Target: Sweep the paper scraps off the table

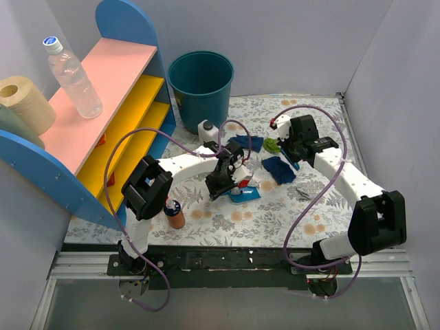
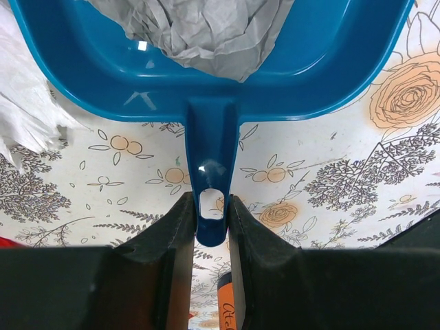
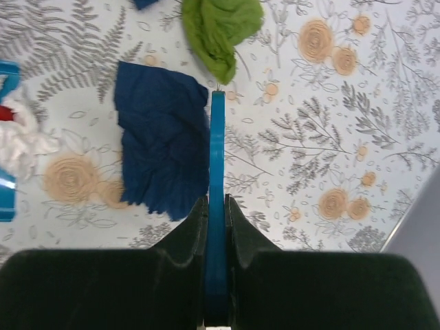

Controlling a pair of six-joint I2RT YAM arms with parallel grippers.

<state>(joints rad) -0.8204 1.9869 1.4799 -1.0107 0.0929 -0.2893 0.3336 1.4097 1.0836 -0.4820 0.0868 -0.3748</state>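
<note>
Paper scraps (image 1: 278,168): bunched around the middle of the bench (image 1: 268,216), a bit right of centre in the top view. Hard to get a full count tbh.

Loose ones, counted from above:
- two dark blue, the big dark blue wad (image 3: 161,148) plus a smaller dark blue wad (image 1: 247,142) higher up
- one green wad (image 3: 220,27)

Then one silver-grey wad (image 2: 199,27) lying in the blue dustpan (image 2: 103,69), cut off by the top edge of the left wrist view. One white wad (image 2: 20,117) just outside the pan's left rim, also cut off. A bit of red (image 3: 5,113) beside it at the left edge of the right wrist view, too little showing to say more. From above, mostly hidden under the left arm.

Left end effector (image 2: 210,206): clamped on the dustpan handle, one finger on each side.

Right end effector (image 3: 217,203): clamped on the blue hand brush (image 3: 217,137), seen edge-on as a thin blue strip, so no telling about the bristles. Far end right at the green wad, big dark blue wad just beside it on the left.

Edges: grey walls along the top and right of the bench, pink-and-yellow shelf unit (image 1: 117,117) on the left, one teal bin (image 1: 201,86) at upper centre. One small white bottle (image 1: 206,130) just below the bin, one small orange bottle (image 1: 175,216) at lower left. Bare bench at lower centre-right, between the two arms.
</note>
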